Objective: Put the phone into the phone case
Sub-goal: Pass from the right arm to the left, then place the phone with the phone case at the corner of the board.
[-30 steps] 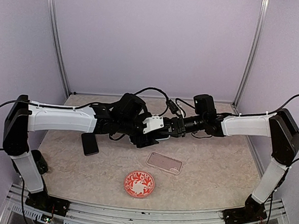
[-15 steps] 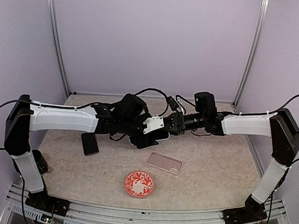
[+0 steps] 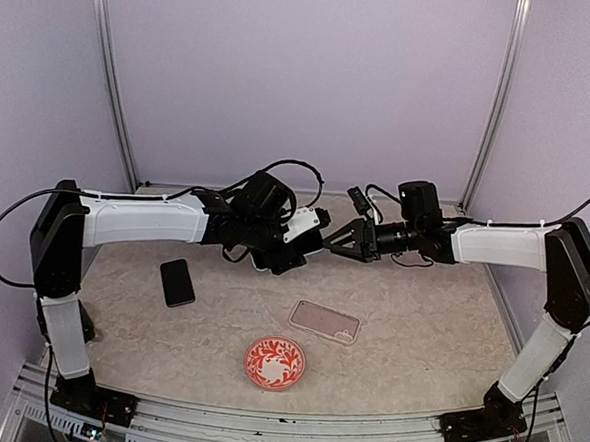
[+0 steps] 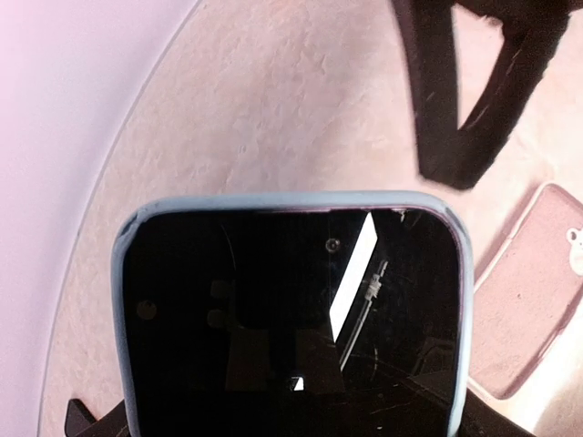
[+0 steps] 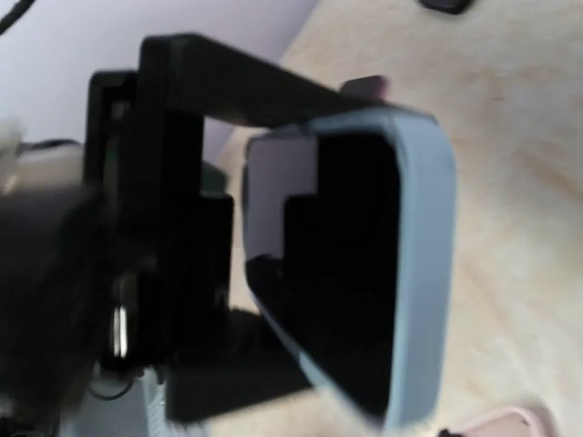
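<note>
phone: aloft over mid-table, one end pinched by left gripper | right gripper: spread, facing phone's free end, not touching | case: flat on table, below | handling: judged stiff, light, glass slick and scratchable; take it by long edges

Both arms reach toward the middle and meet above the far half of the table. The right pincer has its fingers spread in a V, just beside the left pincer. The left pincer holds a black phone with a pale blue rim. Another black phone, a pinkish phone case and a red patterned plate lie apart on the table.
</note>
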